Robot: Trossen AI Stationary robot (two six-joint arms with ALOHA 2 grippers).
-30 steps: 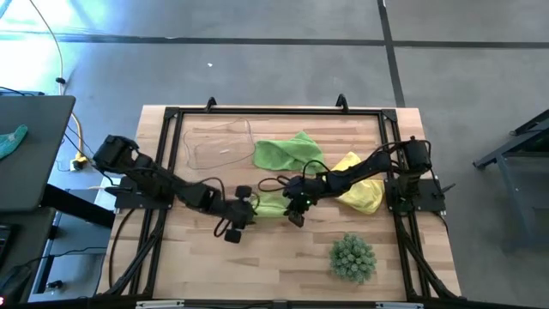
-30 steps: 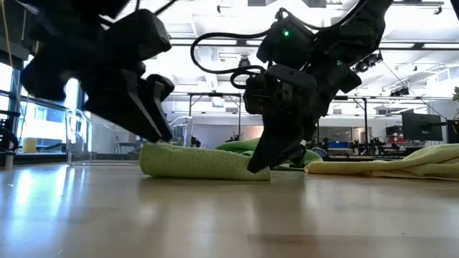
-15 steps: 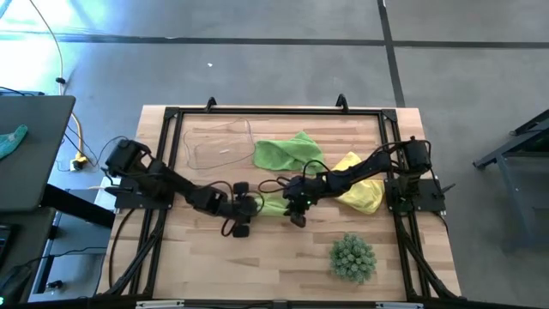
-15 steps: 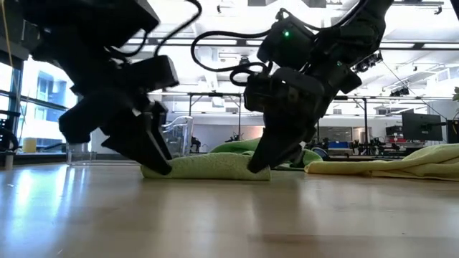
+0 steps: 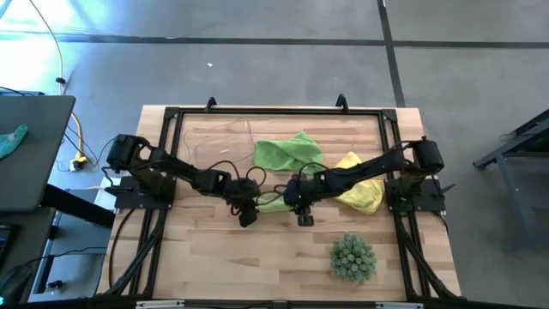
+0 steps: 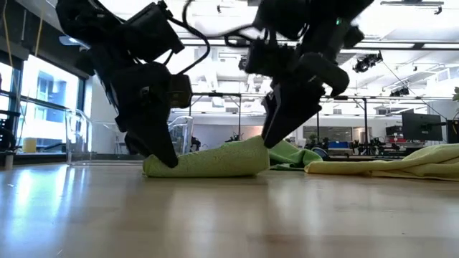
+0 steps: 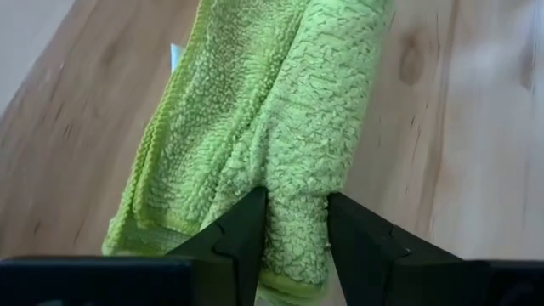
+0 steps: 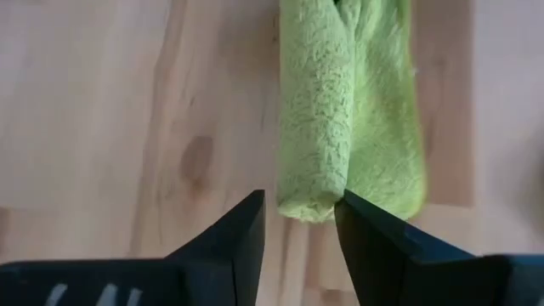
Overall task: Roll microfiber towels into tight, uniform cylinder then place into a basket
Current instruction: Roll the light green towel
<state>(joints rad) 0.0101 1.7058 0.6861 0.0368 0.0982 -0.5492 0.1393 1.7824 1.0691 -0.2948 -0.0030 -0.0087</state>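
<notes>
A lime green microfiber towel (image 5: 273, 203), loosely rolled, lies on the table's middle between my two grippers. My left gripper (image 5: 247, 216) is part open around its left end (image 6: 154, 163). My right gripper (image 5: 304, 216) stands open just above the roll's right end (image 6: 259, 147), which sits ahead of its spread fingers (image 8: 255, 225). A second lime green towel (image 5: 287, 152) lies crumpled farther back, and a yellow towel (image 5: 358, 190) lies at the right. The clear basket (image 5: 214, 142) stands at the far left. My left gripper has the thick rolled part of the towel near its left end (image 7: 297, 212) between its two fingers. A flatter flap (image 7: 161, 204) lies outside one finger. The fingers slant down from the table's left and point along the roll, which rests on the table. Whether my right gripper touches the roll's right end, I cannot tell.
A spiky green ball-shaped plant (image 5: 353, 257) sits at the near right. A dark frame (image 5: 171, 116) runs along the table's edges. Bare wood (image 5: 214, 266) shows at the near left. A teal cloth (image 5: 13, 140) lies on a side desk off the table.
My left gripper has moved down onto the roll's left end, rolling its wrist. My right gripper has opened, let go of the roll's right end and risen, also rolling. The roll's right end now stands higher and looser.
</notes>
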